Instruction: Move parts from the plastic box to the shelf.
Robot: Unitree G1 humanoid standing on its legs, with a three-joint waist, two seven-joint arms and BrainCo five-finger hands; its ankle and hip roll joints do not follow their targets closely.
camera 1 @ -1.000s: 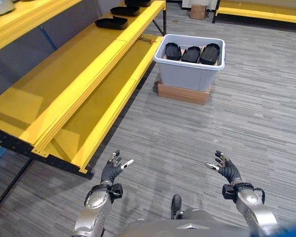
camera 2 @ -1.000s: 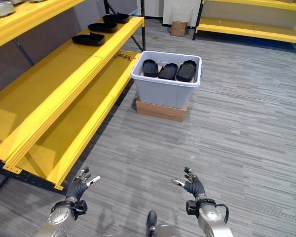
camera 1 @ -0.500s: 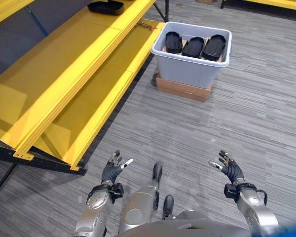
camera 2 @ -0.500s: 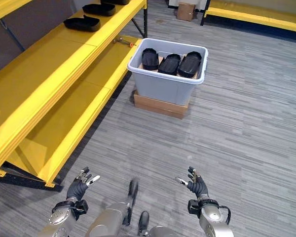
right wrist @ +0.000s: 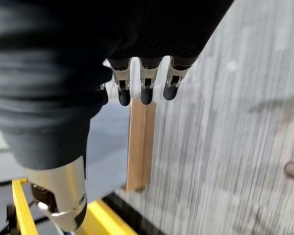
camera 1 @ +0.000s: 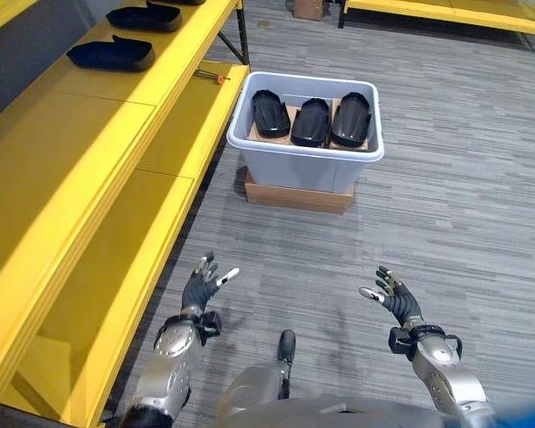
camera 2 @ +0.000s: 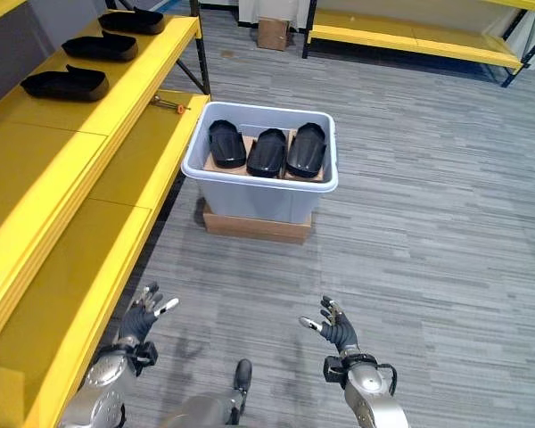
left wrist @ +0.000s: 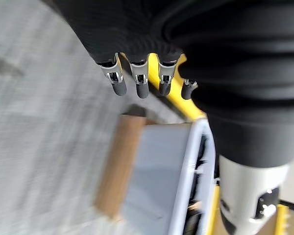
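A grey plastic box [camera 1: 308, 165] stands on a flat cardboard base [camera 1: 298, 195] on the carpet ahead. Inside it lie three black moulded parts [camera 1: 311, 120] side by side. More black parts [camera 1: 112, 55] rest on the yellow shelf [camera 1: 62, 169] to my left. My left hand [camera 1: 199, 290] and right hand [camera 1: 394, 301] hover well above the floor, well short of the box, both open and holding nothing. The left wrist view shows relaxed fingers [left wrist: 139, 84] with the box [left wrist: 161, 176] beyond them.
The shelf's lower yellow level [camera 1: 116, 294] runs along my left side near the left hand. Further yellow racking [camera 2: 401, 40] and a small cardboard carton [camera 2: 272, 32] stand at the far end of the room. Grey carpet [camera 1: 464, 196] lies to the right of the box.
The camera has moved forward and turned slightly right, so the box appears closer and more central. Both hands stay open in the same raised pose.
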